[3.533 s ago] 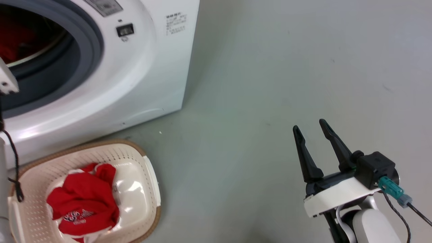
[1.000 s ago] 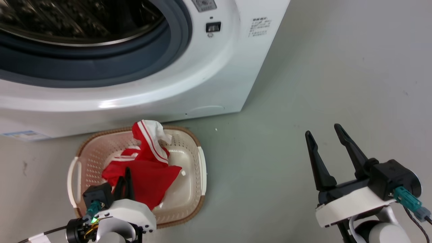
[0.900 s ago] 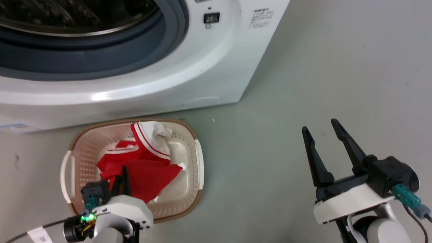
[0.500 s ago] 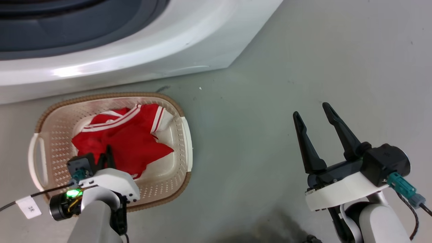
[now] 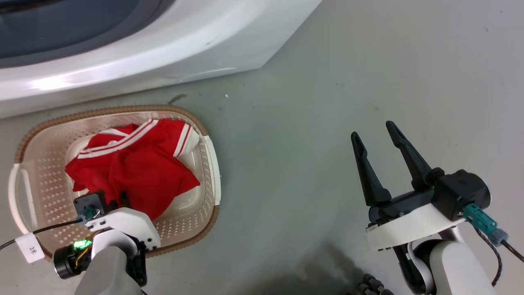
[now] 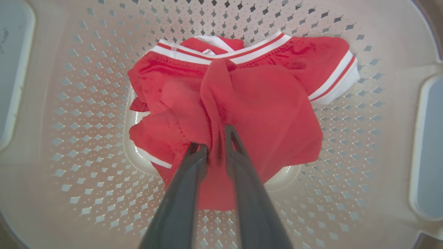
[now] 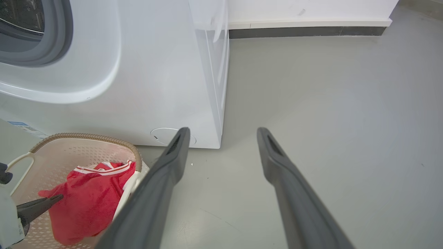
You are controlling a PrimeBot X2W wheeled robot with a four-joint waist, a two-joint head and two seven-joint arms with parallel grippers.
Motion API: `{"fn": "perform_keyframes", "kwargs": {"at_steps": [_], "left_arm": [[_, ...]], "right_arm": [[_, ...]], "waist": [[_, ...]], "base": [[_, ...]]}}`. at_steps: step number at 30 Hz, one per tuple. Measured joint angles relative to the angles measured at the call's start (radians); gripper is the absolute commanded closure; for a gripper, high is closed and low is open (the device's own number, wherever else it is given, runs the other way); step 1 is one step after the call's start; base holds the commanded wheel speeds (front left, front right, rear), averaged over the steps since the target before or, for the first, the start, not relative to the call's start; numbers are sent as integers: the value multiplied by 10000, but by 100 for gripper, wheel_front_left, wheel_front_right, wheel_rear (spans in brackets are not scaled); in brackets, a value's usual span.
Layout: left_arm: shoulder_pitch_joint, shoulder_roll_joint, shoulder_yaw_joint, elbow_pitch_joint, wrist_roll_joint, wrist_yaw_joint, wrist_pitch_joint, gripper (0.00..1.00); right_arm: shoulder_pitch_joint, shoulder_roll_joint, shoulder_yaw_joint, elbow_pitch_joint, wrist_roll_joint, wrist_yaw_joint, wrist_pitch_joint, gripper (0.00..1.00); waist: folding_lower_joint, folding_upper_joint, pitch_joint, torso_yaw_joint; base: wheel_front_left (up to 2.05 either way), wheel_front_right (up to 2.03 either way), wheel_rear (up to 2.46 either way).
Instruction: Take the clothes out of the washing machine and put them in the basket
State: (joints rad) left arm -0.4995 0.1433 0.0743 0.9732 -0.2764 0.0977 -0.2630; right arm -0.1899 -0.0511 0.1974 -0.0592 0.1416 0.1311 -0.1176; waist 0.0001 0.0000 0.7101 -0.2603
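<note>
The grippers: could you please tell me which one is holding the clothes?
The left gripper: it pinches a fold of the clothes inside the basket, whereas the right gripper is spread open over the floor.

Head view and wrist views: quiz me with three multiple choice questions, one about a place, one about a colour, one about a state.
1. The basket stands: A on the floor before the washing machine; B atop the machine; C inside the machine.
2. The clothes' trim is: A blue; B white; C yellow.
3. The right gripper is: A shut on cloth; B open, holding nothing; C shut, empty.
Answers: A, it rests on the floor below the machine's front; B, white striped bands edge the red cloth; B, its fingers stand apart with nothing between.
</note>
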Motion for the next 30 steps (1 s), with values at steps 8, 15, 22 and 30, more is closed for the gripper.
{"fn": "perform_keyframes", "kwargs": {"at_steps": [8,15,22,30], "left_arm": [[676,-431,165,-286,61,-295,0,0],[1551,-759,174,-1344,318,-612,0,0],[2254,-897,19,-2778,451,-849,0,0],[2901,-915,-548,-4773,711,-978,0,0]], "right_arm": [[105,2,-351,215,-207,0,-123,0],[632,2,-918,71,-546,0,107,0],[1367,2,-1406,-196,-732,0,495,0],[2100,4,-1810,-541,-802,0,784,0]], "waist": [[-1,0,-1207,239],[-2,0,-2619,663],[-3,0,-3977,1210],[-4,0,-5365,1770]], "base": [[0,0,0],[0,0,0],[0,0,0],[0,0,0]]}}
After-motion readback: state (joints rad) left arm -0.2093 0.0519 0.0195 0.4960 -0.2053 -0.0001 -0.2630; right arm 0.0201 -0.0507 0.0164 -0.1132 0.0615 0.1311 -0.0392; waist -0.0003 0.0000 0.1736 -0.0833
